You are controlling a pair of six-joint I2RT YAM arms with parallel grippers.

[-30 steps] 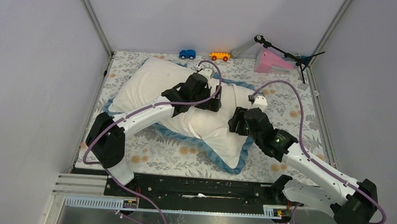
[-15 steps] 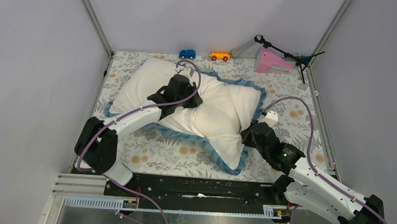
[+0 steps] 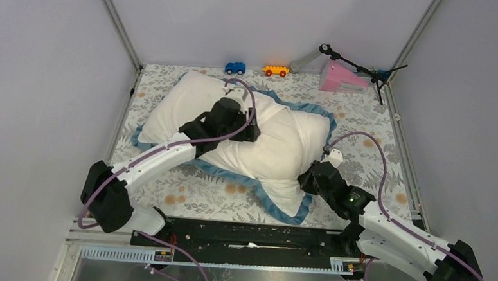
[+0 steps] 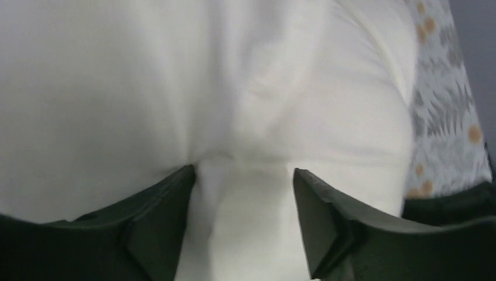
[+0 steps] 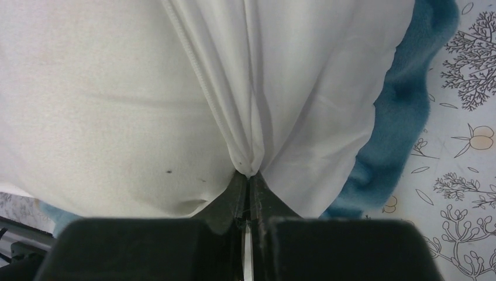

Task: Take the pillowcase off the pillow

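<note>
Pillowcase pinched in right claw, now drawn back; left claw parted astride pillow.

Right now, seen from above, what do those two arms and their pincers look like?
Both the left arm and right arm have white tubular segments joined by chunky black joints. A purple cable loops along each. The right arm carries a small green light. The left gripper and right gripper each end in two dark, wedge-shaped fingers.
</note>
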